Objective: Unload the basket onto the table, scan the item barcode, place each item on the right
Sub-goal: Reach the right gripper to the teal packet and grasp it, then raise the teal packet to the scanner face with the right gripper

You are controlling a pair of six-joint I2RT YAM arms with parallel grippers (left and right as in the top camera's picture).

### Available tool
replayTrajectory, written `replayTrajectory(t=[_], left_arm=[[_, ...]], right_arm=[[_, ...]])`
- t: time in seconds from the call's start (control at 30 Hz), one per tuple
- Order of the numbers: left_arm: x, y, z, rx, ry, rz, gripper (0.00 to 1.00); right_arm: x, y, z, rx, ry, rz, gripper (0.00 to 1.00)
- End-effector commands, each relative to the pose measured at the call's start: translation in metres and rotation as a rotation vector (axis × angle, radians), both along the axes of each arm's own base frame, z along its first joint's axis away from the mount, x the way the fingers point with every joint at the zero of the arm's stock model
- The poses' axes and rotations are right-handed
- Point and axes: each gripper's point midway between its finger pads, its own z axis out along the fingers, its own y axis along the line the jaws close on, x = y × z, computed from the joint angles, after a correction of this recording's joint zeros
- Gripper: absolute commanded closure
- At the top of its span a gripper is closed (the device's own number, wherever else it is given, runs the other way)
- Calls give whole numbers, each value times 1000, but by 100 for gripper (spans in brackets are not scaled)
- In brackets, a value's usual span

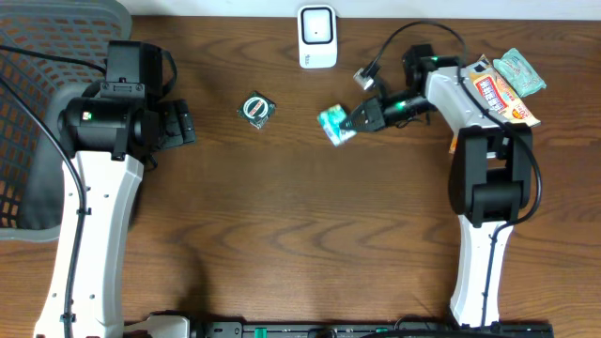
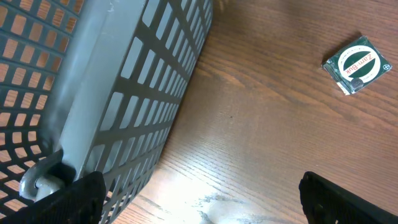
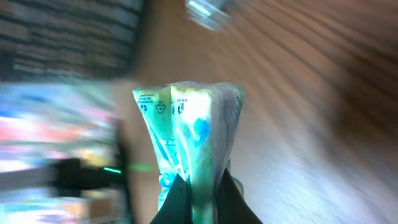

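A: Where's the item?

B: Green packet, clamped in right gripper. Jaws tight on its lower edge, rest sticks out past the tips.

A: Handling?

B: Prob light, soft, crinkly film, so it flops. Pinch at the seam, as now.

A: Orientation?

B: Long axis runs out from the fingers, free end toward scanner, up-left of gripper. Left gripper apart, empty.

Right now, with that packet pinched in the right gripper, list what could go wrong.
1. The right gripper pinches only one edge of the soft green packet, so it might slip or swing.
2. The crumpled packet may hide its barcode from the white scanner.
3. Arm cables hang near the path to the scanner and might snag.
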Motion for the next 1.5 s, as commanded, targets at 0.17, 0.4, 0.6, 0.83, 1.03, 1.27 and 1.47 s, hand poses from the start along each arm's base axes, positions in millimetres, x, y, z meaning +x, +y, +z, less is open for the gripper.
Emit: replayTrajectory(t=[0.17,0.4,0.6,0.83,1.03,1.27,1.47], left_arm=[[-1,5,6,12,-15,17,2],[-1,5,6,12,-15,17,2],[-1,5,6,12,-15,17,2],[-1,5,6,12,-16,18,2],[-1,5,6,12,-16,18,2],[-1,5,6,12,-16,18,2],[-1,5,6,12,-15,17,2]], right_arm=[[14,-18,84,379,66,-91,99],[13,-15,84,381,40,-78,99],[12,-7,84,382,23,-56,99],[6,12,49,176,-8,-20,98],[13,-1,-57,-612,-13,-119,98],[70,-26,-43,-1075,-367,-244,99],[144,-15,29,-1207,-792,-462,99]])
